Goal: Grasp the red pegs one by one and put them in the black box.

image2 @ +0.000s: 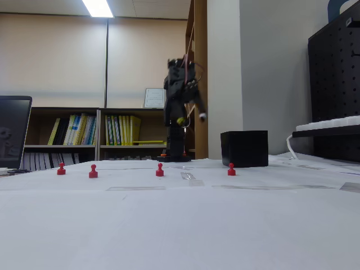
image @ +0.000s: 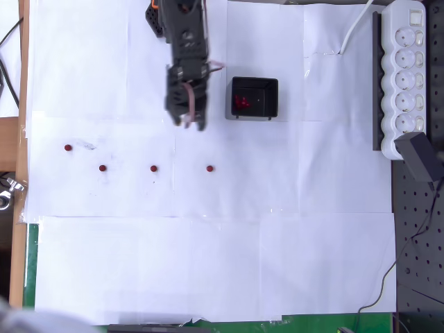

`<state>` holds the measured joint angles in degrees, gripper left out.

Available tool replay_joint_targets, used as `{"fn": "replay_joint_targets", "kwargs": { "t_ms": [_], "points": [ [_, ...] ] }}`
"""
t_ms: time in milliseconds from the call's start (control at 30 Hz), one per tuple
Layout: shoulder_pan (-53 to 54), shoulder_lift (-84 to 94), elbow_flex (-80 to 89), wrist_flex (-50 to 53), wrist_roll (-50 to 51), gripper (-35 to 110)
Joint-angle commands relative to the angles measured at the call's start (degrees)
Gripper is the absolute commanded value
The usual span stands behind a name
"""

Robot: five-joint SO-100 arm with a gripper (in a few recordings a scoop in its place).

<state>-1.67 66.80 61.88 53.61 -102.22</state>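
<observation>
On my overhead view the gripper [image: 189, 119] sits just left of the black box [image: 254, 98], raised above the white-papered worktop [image: 208, 263]; I cannot tell whether its fingers are parted or closed. A small cluster of red pegs [image: 241, 103] lies inside the box. Four more red pegs stand in a loose row on the paper below: one far left [image: 67, 148], the next [image: 102, 168], a third [image: 153, 168], and the last [image: 209, 168] nearest the box. A white power strip [image: 408, 76] lies along the right edge.
</observation>
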Motion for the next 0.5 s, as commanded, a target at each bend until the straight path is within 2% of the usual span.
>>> {"fn": "replay_joint_targets", "kwargs": {
  "t_ms": [0, 333, 467],
  "points": [
    [-1.2, -1.4, -4.4, -12.1, 2.7, 19],
    [-9.1, 4.8, -21.4, -49.7, 9.0, 19],
    [-10.9, 11.2, -20.7, -57.0, 12.2, 19]
  ]
}}
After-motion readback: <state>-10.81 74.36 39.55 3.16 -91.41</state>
